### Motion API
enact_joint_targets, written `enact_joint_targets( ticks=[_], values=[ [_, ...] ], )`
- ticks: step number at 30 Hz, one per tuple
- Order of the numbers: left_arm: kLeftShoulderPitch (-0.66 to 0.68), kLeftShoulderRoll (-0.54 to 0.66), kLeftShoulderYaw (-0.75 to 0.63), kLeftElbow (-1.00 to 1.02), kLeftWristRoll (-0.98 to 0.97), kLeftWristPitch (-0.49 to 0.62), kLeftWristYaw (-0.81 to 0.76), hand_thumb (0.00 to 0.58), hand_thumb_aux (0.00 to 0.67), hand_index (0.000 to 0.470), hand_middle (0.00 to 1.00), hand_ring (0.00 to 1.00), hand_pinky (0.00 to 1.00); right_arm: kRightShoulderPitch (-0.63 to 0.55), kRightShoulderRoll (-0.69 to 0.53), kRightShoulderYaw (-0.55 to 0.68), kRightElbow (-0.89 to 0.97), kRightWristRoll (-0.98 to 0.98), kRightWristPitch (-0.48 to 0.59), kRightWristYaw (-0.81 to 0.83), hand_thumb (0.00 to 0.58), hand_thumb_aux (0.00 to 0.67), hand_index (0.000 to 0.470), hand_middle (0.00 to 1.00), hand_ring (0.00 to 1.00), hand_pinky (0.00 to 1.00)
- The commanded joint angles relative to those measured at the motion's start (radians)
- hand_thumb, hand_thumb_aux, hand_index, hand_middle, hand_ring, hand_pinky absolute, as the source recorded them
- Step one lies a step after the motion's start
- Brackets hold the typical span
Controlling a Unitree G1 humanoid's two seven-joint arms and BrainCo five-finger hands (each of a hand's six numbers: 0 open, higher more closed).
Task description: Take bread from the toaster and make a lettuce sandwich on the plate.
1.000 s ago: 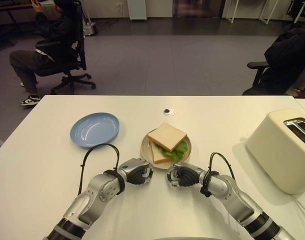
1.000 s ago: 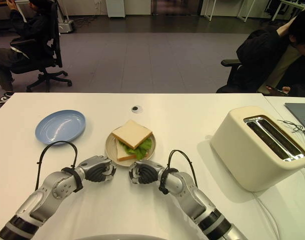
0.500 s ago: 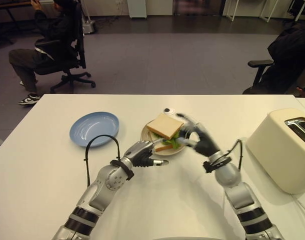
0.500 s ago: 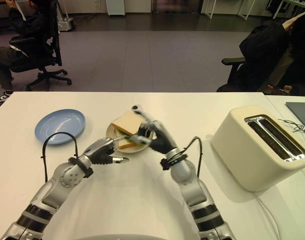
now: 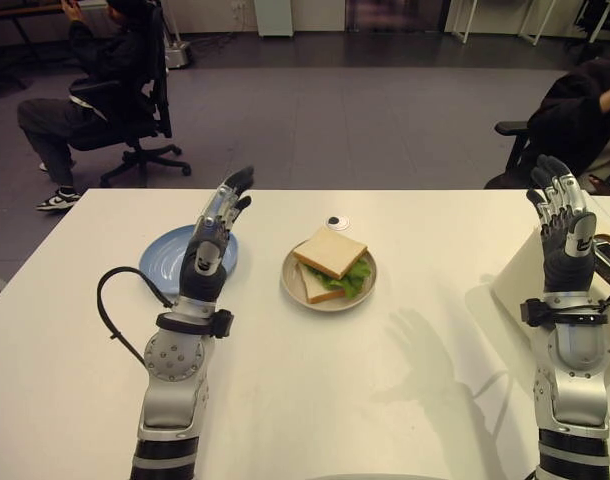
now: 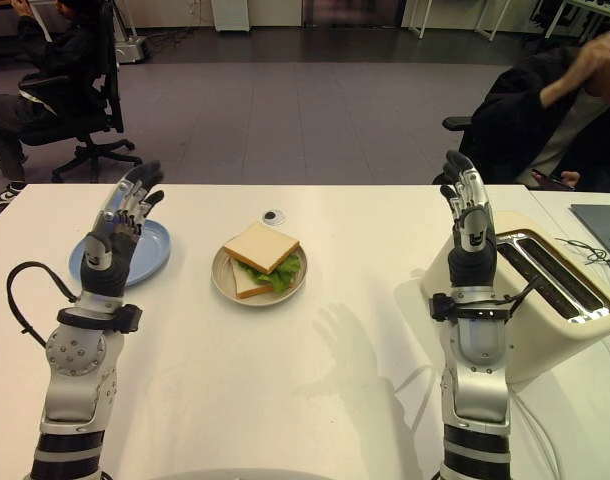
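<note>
Sandwich (image 5: pixel 330 265) is assembled and gripped by neither hand. Left hand (image 5: pixel 207 258) is held upright above the table (image 5: pixel 315 400), fingers spread wide and straight, nothing held. It is seen in front of the blue plate (image 6: pixel 157 240), which is set toward the table's far-left corner. Right hand (image 6: pixel 470 232) is held upright as well, fingers extended and empty, seen in front of the left end of the toaster (image 6: pixel 550 305), which is placed at the table's right edge with its two slots facing up. Both hands are well apart from the sandwich, one on each side of it. The sandwich is stacked on the beige plate (image 5: pixel 330 306), about midway between the left and right edges and nearer the far edge. Lettuce (image 5: pixel 353 280) is sandwiched between two bread slices, sticking out on the right side, and the top slice is skewed against the bottom one. A small round disc (image 5: pixel 334 222) is seen just beyond the beige plate, near the far edge.
</note>
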Motion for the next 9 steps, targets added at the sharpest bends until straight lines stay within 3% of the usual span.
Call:
enact_joint_targets(
  ticks=[1,9],
  values=[
    [0.044,-0.032,0.06,0.043,-0.097,0.037,0.001,0.0,0.0,0.0,0.0,0.0,0.0,0.06,0.019,0.052,0.044,0.052,0.065,0.074,0.0,0.0,0.0,0.0,0.0,0.0],
    [0.066,-0.066,0.076,0.11,-0.156,0.042,-0.036,0.0,0.0,0.0,0.0,0.0,0.0,0.095,0.1,0.109,0.186,0.069,0.067,0.112,0.0,0.0,0.0,0.0,0.0,0.0]
  ],
)
